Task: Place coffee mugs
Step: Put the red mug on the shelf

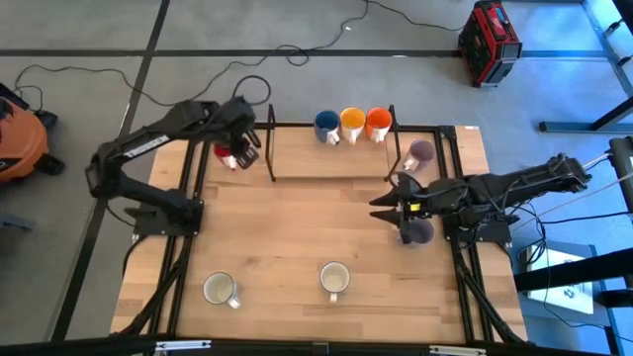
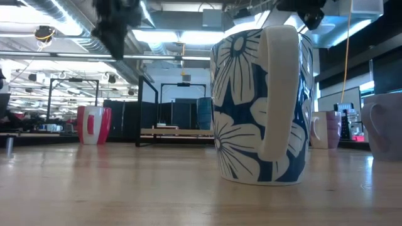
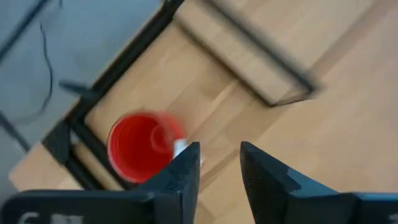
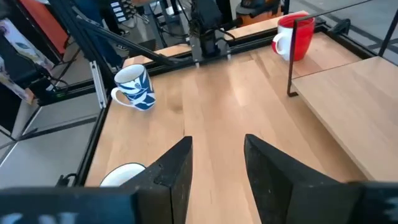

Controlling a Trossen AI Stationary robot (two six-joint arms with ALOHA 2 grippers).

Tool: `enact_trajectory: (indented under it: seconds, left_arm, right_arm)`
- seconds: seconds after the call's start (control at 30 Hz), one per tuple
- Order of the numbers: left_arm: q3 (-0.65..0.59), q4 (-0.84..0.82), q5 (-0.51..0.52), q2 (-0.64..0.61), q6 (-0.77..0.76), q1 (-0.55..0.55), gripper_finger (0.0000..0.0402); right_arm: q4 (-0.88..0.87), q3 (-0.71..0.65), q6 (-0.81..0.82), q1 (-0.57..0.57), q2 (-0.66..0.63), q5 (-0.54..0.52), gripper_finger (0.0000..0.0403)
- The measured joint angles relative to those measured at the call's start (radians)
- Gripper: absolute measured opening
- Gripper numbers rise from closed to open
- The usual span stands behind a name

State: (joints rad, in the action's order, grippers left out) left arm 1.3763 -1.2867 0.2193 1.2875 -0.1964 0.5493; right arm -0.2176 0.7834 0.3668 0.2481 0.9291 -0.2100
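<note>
A red mug stands upright on the table's far left corner, white handle out. My left gripper hovers open above it, just to its right; the low view shows it well above the red mug. My right gripper is open and empty over the table's right middle. One dull purple mug stands under the right arm, another farther back. Blue, yellow-orange and orange mugs stand in a row at the far edge. Two white mugs stand near the front.
A raised wooden shelf with black posts lies across the far middle of the table. Black frame rails run along both sides. The flower-patterned white mug fills the low view. Bare wood lies in the table's middle.
</note>
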Motion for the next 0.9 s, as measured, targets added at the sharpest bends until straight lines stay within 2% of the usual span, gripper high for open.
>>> enact_trajectory:
  seconds: [0.17,0.3,0.47,0.9]
  left_arm:
    - [-0.104,0.025,-0.073,0.047,0.063,0.173,0.0155]
    - [-0.200,0.102,-0.106,0.080,0.128,0.248,0.0171]
    - [-0.273,0.236,-0.108,0.105,0.129,0.281,0.0169]
    - [-0.288,0.262,-0.092,0.194,0.174,0.296,0.0169]
  right_arm:
    - [-0.004,0.000,0.007,0.000,0.005,-0.005,0.0133]
    - [-0.005,0.000,0.007,0.000,0.006,-0.029,0.0133]
    - [-0.016,0.000,0.008,0.000,0.006,-0.052,0.0133]
    - [-0.019,0.000,0.021,0.000,0.006,-0.069,0.0133]
